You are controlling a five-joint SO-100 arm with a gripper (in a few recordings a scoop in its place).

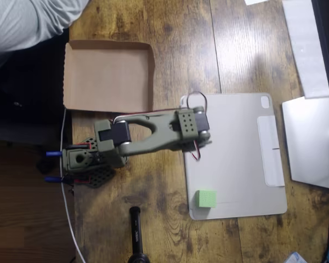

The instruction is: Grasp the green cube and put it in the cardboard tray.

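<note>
The green cube [206,198] sits on the lower left corner of a flat grey tablet cover [236,153], which lies on a dark wooden table [230,49]. The cardboard tray [108,75] rests well apart at the upper left. The olive arm [148,134] reaches from its base over the cover's upper left edge; its fingers are hidden, so their spread cannot be told. A person's grey sleeve [22,22] shows top left.
</note>
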